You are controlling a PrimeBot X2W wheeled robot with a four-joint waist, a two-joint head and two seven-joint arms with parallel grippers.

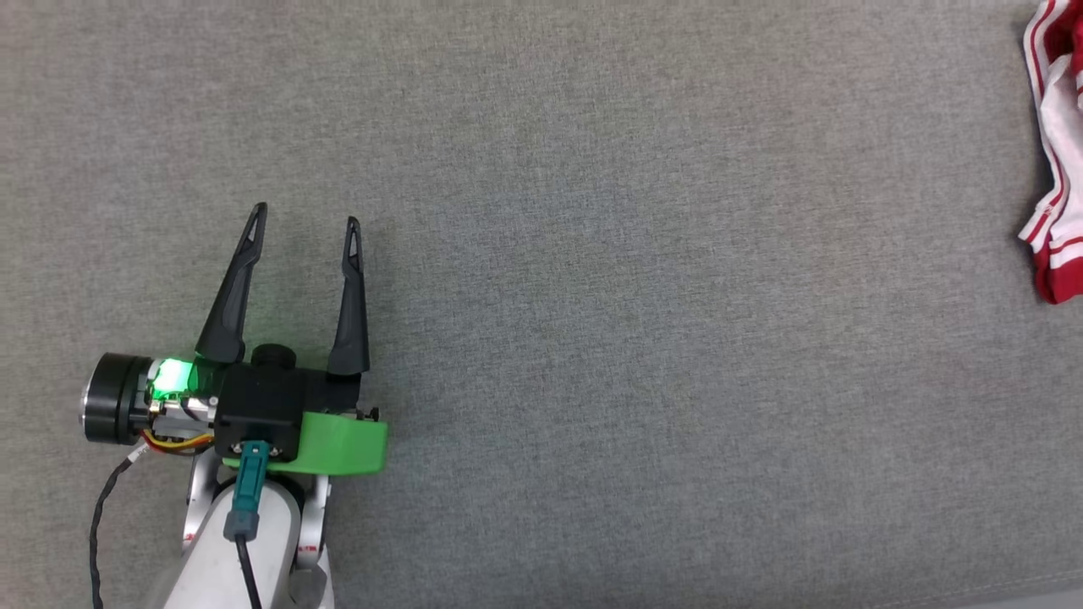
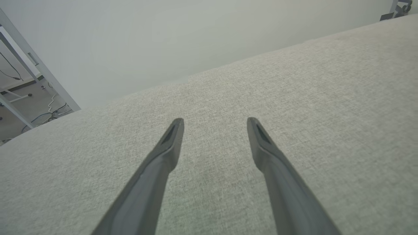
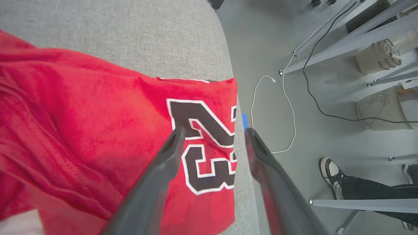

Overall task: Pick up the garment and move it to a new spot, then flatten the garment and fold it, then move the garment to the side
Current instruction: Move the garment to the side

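Head view: left gripper (image 1: 305,215) over the near-left part of the grey fabric worktop (image 1: 634,296), fingers spread, empty; red-and-white T-shirt (image 1: 1062,152) bunched at the right edge toward the far corner, well apart from it.

Left wrist view: same fingers splayed above bare fabric.

Right wrist view: right gripper (image 3: 214,130), fingers apart and pinching nothing, over the T-shirt's black "23" print (image 3: 212,138) at the worktop's edge; contact with the cloth hard to judge. Person's shoe (image 3: 329,171) on the floor beyond.

Step in hand: probably setting the T-shirt aside. Next: a straight lift clear, without snagging cloth.
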